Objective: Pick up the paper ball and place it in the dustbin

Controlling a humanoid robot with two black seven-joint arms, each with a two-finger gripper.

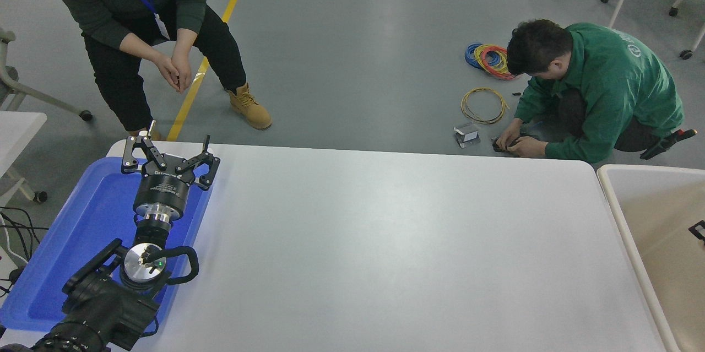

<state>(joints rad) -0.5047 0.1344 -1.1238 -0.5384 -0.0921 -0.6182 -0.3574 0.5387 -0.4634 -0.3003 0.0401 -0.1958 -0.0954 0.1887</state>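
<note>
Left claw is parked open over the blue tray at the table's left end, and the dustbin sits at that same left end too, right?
Not quite. The head view shows the left claw open over the blue tray at the table's left end, but the dustbin stands at the right end, not the left.
</note>
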